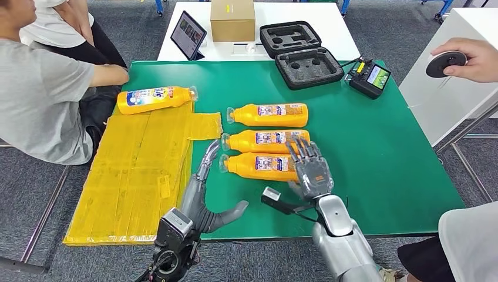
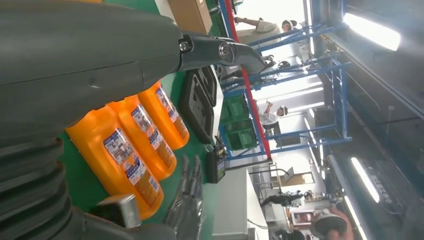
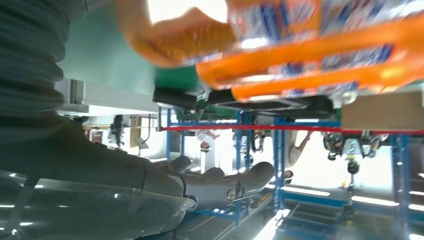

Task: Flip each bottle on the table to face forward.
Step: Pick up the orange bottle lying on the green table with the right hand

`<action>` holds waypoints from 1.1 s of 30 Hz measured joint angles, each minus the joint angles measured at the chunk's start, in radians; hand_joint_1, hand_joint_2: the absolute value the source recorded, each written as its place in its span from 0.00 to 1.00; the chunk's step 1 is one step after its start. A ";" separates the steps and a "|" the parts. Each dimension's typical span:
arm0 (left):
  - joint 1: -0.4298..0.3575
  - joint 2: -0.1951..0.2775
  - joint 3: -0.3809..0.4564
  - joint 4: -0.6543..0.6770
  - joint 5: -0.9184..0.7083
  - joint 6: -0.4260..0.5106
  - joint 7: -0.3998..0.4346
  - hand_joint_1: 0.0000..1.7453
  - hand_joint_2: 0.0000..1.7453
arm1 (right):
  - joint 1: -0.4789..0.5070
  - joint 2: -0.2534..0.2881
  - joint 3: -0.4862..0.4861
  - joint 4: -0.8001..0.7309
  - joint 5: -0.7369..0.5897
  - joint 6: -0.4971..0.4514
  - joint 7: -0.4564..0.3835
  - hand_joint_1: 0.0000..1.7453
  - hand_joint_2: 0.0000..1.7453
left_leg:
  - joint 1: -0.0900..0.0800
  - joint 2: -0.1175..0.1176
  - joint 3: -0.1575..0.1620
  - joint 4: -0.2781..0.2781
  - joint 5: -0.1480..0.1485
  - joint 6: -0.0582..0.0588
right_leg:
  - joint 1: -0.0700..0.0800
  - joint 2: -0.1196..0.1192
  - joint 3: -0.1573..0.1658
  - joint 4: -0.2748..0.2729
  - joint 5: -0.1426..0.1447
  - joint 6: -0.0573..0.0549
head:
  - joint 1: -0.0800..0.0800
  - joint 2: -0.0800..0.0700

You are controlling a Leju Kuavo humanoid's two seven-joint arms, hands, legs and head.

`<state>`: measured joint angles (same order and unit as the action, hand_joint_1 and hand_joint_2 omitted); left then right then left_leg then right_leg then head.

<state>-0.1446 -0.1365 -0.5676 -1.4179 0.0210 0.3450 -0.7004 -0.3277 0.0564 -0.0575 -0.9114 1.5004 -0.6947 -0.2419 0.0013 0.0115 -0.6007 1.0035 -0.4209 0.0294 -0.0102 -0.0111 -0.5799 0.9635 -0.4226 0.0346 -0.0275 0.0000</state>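
Note:
Three orange bottles lie side by side on the green table (image 1: pixel 376 153), caps to the left, labels up: far (image 1: pixel 267 114), middle (image 1: pixel 264 141), near (image 1: pixel 258 166). A fourth orange bottle (image 1: pixel 155 98) lies on the yellow mat (image 1: pixel 135 170). My left hand (image 1: pixel 202 197) is open beside the mat's edge, its fingers stretched toward the near bottle's cap and its thumb held out. My right hand (image 1: pixel 310 169) is spread over the base ends of the near and middle bottles, gripping nothing. The left wrist view shows the three bottles (image 2: pixel 125 160) in a row. Blurred bottles (image 3: pixel 310 45) appear close in the right wrist view.
A black foam case (image 1: pixel 299 56), a controller (image 1: pixel 369 76), a tablet (image 1: pixel 188 35) and a cardboard box (image 1: pixel 232 20) stand at the back. A person's arm (image 1: pixel 108 75) rests at the table's left corner. At the right, another person's hand (image 1: pixel 470 59) holds a dark disc.

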 joint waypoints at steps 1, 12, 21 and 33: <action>-0.001 -0.001 -0.002 0.000 0.000 -0.001 0.000 0.00 1.00 | -0.007 0.002 -0.014 0.004 0.001 0.000 -0.005 0.00 1.00 | 0.000 0.000 0.000 0.000 0.000 0.000 | 0.000 0.000 0.000 0.000 0.000 0.000 | 0.000 0.000; -0.019 -0.002 -0.015 0.010 0.016 -0.014 0.000 0.00 1.00 | -0.069 0.007 -0.098 0.078 0.000 0.000 -0.048 0.00 1.00 | 0.000 0.000 0.000 0.000 0.000 0.000 | 0.000 0.000 0.000 0.000 0.000 0.000 | 0.000 0.000; -0.035 -0.002 -0.025 0.030 0.029 -0.025 0.000 0.00 1.00 | -0.095 0.022 -0.134 0.153 -0.027 0.000 -0.101 0.00 1.00 | 0.000 0.000 0.000 0.000 0.000 0.000 | 0.000 0.000 0.000 0.000 0.000 0.000 | 0.000 0.000; -0.054 -0.004 -0.028 0.071 0.036 -0.031 0.000 0.00 1.00 | -0.105 0.043 -0.148 0.214 -0.039 0.000 -0.143 0.00 1.00 | 0.000 0.000 0.000 0.000 0.000 0.000 | 0.000 0.000 0.000 0.000 0.000 0.000 | 0.000 0.000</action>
<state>-0.1987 -0.1403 -0.5959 -1.3467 0.0573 0.3140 -0.7004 -0.4327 0.0998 -0.2057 -0.6974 1.4619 -0.6947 -0.3845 0.0014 0.0115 -0.6007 1.0035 -0.4207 0.0294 -0.0100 -0.0111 -0.5800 0.9635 -0.4225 0.0347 -0.0277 0.0000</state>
